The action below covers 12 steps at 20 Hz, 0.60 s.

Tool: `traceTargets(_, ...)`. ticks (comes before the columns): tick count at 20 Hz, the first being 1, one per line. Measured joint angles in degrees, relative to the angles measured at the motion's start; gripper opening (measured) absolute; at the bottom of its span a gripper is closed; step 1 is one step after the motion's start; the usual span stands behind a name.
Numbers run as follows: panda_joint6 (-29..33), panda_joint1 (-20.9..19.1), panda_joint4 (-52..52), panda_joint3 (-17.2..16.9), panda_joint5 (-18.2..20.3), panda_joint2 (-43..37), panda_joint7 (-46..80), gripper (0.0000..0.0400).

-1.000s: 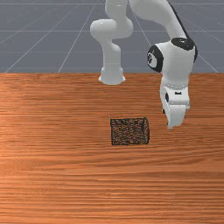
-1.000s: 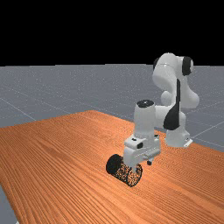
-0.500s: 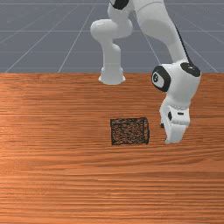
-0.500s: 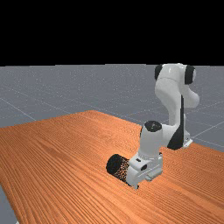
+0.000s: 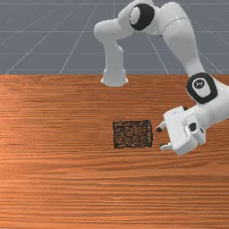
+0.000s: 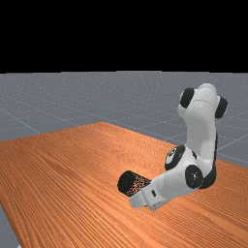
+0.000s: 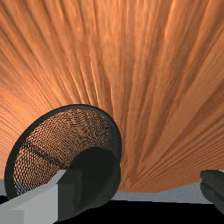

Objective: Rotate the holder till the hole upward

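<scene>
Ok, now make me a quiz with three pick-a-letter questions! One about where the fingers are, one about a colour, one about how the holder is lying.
1. In the front view, where are the fingers?
A) On the view's left of the holder
B) On the view's right of the holder
C) Inside the holder

2. What colour is the holder?
A) Black
B) Yellow
C) Blue

3. How is the holder lying?
A) Standing, hole up
B) Standing, hole down
C) On its side

Right letters:
1. B: the front view shows them just past its right end.
2. A: its mesh and rim look black in every view.
3. C: its long side rests along the table, its hole facing sideways.
</scene>
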Motion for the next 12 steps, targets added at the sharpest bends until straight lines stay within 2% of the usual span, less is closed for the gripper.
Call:
traceTargets(2,8.74,0.31,-12.97,2.35,1.57,-6.96,4.95,0.0400)
traceTargets(5,16.79,-1.63,-21.28,3.66,2.74,-11.86,4.72,0.0400)
traceTargets(7,17.18,-1.59,-23.15,2.11,0.72,-12.30,4.81,0.0400)
traceTargets(8,19.51,-2.54,-25.54,1.91,0.50,-13.58,4.22,0.0400)
traceTargets(9,20.01,-6.08,-26.00,4.21,3.90,-14.55,-1.83,0.0400)
traceTargets(10,22.87,-4.46,-28.87,1.54,0.29,-15.38,2.66,0.0400)
traceTargets(12,24.68,-5.63,-30.63,1.07,-0.01,-16.23,1.91,0.0400)
